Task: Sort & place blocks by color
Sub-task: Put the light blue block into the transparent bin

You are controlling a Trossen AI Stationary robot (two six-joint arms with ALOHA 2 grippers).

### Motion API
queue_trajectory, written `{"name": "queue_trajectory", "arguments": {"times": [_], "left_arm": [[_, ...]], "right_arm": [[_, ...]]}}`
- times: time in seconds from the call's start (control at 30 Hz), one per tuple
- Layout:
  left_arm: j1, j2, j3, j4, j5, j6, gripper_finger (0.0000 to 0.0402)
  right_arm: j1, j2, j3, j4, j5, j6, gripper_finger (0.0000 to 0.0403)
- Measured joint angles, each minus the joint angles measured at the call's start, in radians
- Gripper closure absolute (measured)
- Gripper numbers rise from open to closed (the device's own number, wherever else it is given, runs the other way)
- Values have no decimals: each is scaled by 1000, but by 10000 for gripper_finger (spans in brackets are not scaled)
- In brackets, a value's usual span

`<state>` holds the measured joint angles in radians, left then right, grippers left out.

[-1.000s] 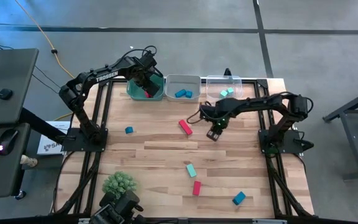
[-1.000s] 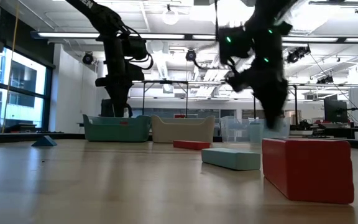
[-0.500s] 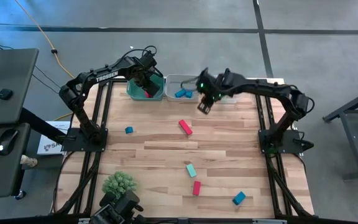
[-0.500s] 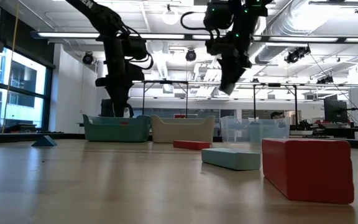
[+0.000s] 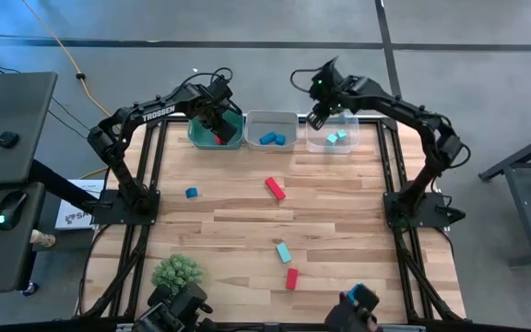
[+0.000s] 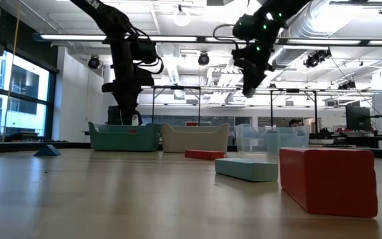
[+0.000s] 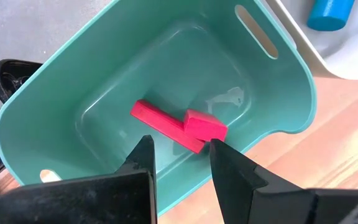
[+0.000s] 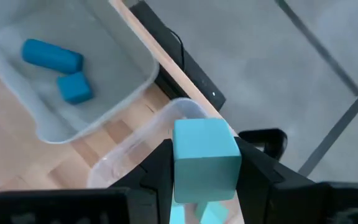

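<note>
Right claw (image 8: 205, 163) clenches a smooth light-teal cube (image 8: 205, 158) above the clear plastic bin (image 5: 347, 141); left claw (image 7: 180, 154) hangs released over the teal bin (image 7: 278, 81).

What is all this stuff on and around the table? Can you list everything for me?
Teal bin: one, far edge, holds two red blocks.
White bin: one, middle, holds two blue blocks.
Clear bin: one, beside it, holds two light teal blocks.
Loose blocks on table: blue wedge; red bar; teal bar; red bar; blue block at near edge.
Green spiky ball: one, near-left corner.
Left gripper: open, over teal bin.
Right gripper: shut on teal cube, above clear bin.
</note>
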<state>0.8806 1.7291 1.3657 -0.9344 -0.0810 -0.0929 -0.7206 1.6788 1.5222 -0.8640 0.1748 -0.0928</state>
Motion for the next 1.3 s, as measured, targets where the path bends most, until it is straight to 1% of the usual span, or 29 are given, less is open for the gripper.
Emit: {"name": "queue_trajectory", "arguments": {"times": [0.17, 0.53, 0.73, 1.0, 1.17, 1.3], "left_arm": [[0, 0, 0, 9, 0, 0, 326], [0, 0, 0, 106, 1, -59, 326], [0, 0, 0, 125, 1, -61, 326], [0, 0, 0, 125, 0, -61, 326], [0, 0, 0, 125, 0, -61, 326], [0, 0, 0, 125, 0, -61, 326]], "right_arm": [[-76, 12, -32, 0, -48, 10, 295], [-177, 118, -33, -158, -107, 33, 294], [-196, 166, -33, -228, -107, 43, 294], [-198, 224, -34, -244, -105, 58, 294], [-198, 248, -34, -248, -70, 59, 294], [-206, 260, -34, -249, -71, 59, 294]]}}
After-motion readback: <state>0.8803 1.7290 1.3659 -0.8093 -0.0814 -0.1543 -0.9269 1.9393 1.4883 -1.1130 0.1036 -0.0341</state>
